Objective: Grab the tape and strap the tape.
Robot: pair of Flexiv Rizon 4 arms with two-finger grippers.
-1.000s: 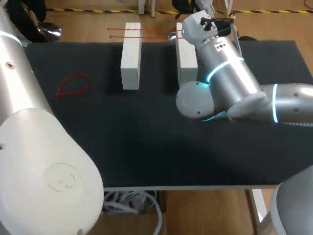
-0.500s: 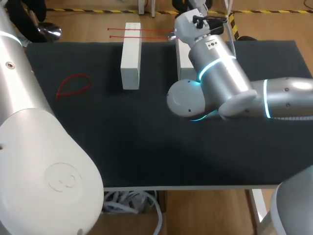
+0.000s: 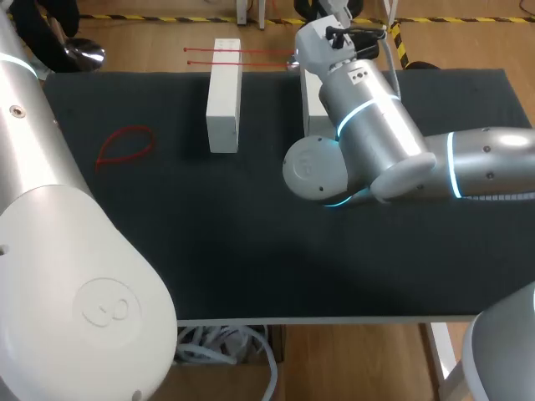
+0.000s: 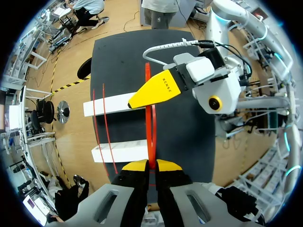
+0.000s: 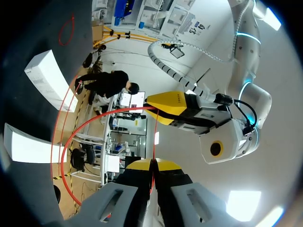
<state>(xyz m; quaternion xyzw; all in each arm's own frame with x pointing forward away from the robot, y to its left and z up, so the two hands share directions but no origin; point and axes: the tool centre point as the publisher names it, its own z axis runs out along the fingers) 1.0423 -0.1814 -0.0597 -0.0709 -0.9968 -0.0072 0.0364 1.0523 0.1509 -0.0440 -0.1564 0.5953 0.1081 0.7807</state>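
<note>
A thin red tape strip (image 4: 150,137) runs straight from my left gripper (image 4: 151,164), which is shut on one end, to my right gripper (image 4: 154,92), shut on the other part. In the right wrist view the right gripper (image 5: 152,163) pinches the red tape (image 5: 155,137), and the left gripper (image 5: 173,106) holds it just ahead. A long red arc (image 5: 71,137) curves away from there. In the head view my right arm (image 3: 359,100) reaches over the far edge of the table; its fingers are hidden behind the wrist.
Two white blocks (image 3: 224,92) (image 3: 315,96) stand side by side at the back of the black mat (image 3: 251,234). Two more red strips (image 3: 242,57) lie across their far ends. A looped red strip (image 3: 125,146) lies on the mat at the left.
My right arm has shifted a little to the left and toward the far edge. Both grips on the red tape are unchanged.
</note>
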